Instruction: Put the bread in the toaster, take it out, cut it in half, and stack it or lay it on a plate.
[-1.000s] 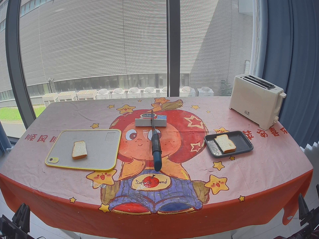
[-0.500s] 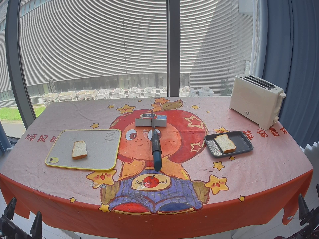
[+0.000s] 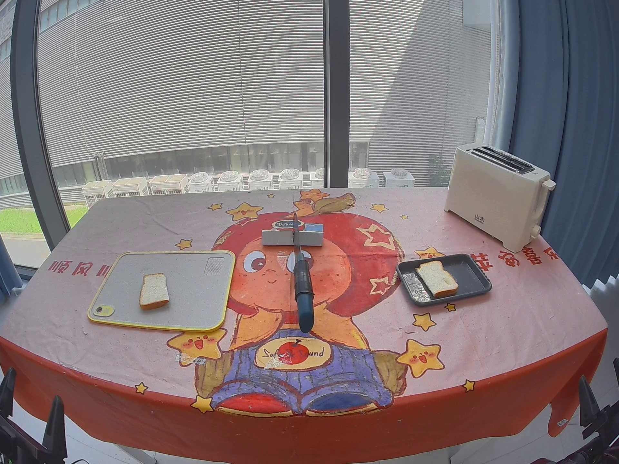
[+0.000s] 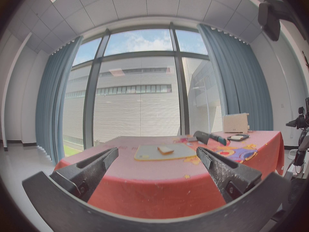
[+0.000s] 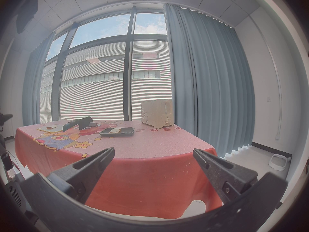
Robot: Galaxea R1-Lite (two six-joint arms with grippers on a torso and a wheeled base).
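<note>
Your left gripper [image 4: 157, 150] and right gripper [image 5: 153, 151] both hang with fingers spread and empty, low in front of the near edge of the table with its orange-red cartoon cloth [image 3: 516, 330].

The draped cloth is probably the first hazard. If you lift an arm too close to the edge, a finger could snag it and drag everything with it.

One pale bread slice [image 3: 437, 278] lies flat in the dark rectangular tray [image 3: 474, 278]. Its raised rim could block a low approach, and a hard pinch would likely crush the soft crumb. A second slice [image 3: 154, 290] lies on the grey yellow-rimmed cutting board [image 3: 193, 285].

Between them, the blue-handled knife [image 3: 302, 285] is propped on a small grey block [image 3: 292, 235], so a crossing sweep could knock it off.

The cream two-slot toaster [image 3: 498, 193] stands near the far right edge, beside the curtain, where room is tight. The cloth in front of the tray is open.
</note>
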